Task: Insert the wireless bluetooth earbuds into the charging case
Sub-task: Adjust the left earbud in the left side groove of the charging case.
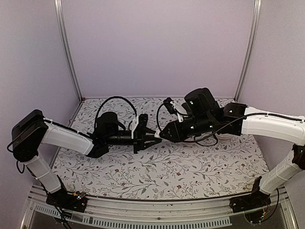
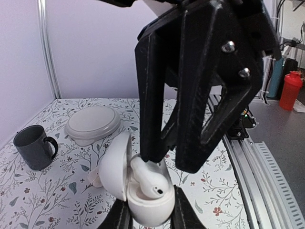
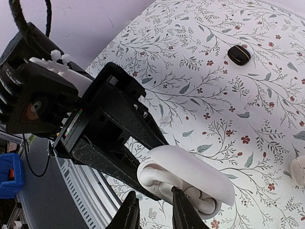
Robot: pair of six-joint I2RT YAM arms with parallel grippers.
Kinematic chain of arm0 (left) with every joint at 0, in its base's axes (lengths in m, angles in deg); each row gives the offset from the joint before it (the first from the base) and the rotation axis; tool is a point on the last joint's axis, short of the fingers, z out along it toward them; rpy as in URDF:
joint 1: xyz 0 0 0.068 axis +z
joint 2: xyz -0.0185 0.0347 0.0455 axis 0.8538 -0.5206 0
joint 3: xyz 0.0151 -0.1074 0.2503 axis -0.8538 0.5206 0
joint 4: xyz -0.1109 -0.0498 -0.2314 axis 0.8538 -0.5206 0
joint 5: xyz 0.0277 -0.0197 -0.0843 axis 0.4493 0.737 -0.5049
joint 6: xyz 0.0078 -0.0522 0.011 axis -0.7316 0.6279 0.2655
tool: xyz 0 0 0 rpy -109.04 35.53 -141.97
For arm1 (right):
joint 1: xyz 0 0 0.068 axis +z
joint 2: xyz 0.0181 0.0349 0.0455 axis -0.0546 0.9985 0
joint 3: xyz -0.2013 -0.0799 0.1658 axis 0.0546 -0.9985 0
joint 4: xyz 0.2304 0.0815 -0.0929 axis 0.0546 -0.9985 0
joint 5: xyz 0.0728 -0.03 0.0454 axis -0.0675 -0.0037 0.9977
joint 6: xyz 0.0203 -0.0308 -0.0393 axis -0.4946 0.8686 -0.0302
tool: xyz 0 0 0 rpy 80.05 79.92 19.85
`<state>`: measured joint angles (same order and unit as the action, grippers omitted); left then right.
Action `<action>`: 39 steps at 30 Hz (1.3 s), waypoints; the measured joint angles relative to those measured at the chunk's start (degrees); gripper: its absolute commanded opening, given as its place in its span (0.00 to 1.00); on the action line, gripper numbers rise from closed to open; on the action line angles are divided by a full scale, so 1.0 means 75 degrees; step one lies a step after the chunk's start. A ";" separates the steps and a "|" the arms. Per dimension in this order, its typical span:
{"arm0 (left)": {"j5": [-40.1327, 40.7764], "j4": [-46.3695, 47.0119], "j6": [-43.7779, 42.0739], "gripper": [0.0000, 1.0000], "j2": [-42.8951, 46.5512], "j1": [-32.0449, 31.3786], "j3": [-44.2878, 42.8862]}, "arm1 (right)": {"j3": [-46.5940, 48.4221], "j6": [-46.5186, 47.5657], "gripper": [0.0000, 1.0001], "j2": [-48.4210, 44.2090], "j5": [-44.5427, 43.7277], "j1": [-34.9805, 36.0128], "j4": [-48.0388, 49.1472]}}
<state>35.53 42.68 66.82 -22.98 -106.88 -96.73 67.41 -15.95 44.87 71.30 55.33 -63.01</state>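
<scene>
Black plastic of the left gripper (image 2: 151, 220) is clamped on the white charging case (image 2: 143, 207), held lid-open between its tips, while the right gripper (image 2: 169, 162) is set just opposite, straddling an earbud (image 2: 151, 180) seated inside; whether it is pinched cannot be told.

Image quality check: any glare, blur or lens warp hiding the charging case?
Left wrist: charging case sharp, no glare; right gripper looms dark over it. Right wrist: strong wide-angle warp, case bright but not blown out. Top external: even light, posts bowed by the lens, case too small to make out.
</scene>
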 measured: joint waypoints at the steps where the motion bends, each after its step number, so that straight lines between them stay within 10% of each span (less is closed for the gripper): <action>1: 0.0055 -0.0085 0.0000 0.00 -0.0006 -0.0003 -0.0029 | 0.0017 -0.0111 0.29 0.0023 -0.0052 0.0000 -0.0026; 39: 0.0554 -0.0994 0.0280 0.00 -0.0303 -0.0064 -0.0527 | 0.0542 -0.1839 0.08 0.0428 0.0085 -0.0289 -0.0318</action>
<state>39.69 35.22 68.92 -25.25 -107.36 -100.68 71.47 -29.75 48.09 71.94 53.16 -65.39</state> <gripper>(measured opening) 0.226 0.083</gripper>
